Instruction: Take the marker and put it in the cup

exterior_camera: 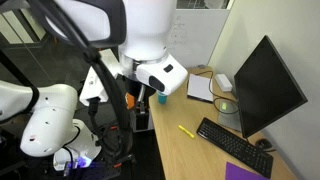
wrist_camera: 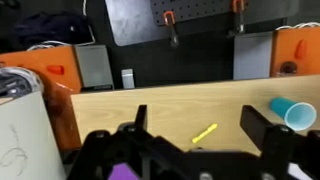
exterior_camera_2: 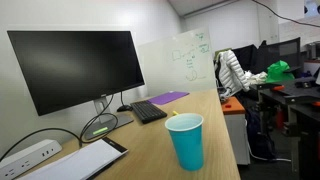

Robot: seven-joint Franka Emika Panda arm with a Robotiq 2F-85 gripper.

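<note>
The yellow marker (wrist_camera: 205,132) lies flat on the wooden desk (wrist_camera: 150,105), between my two fingers in the wrist view. It also shows in an exterior view (exterior_camera: 186,131), in front of the black keyboard. The blue cup (exterior_camera_2: 186,140) stands upright and empty near the desk edge. It sits at the right of the wrist view (wrist_camera: 293,113) and beside the arm in an exterior view (exterior_camera: 164,99). My gripper (wrist_camera: 195,113) is open and empty, well above the desk. In an exterior view it hangs near the desk's end (exterior_camera: 143,97).
A black monitor (exterior_camera: 265,85) and black keyboard (exterior_camera: 232,141) stand on the desk, with a purple notebook (exterior_camera: 246,172) beyond. A white pad (exterior_camera_2: 85,160), a power strip (exterior_camera_2: 28,155) and cables (exterior_camera_2: 98,126) lie by the monitor. Orange-and-grey equipment (wrist_camera: 50,75) stands past the desk's far edge.
</note>
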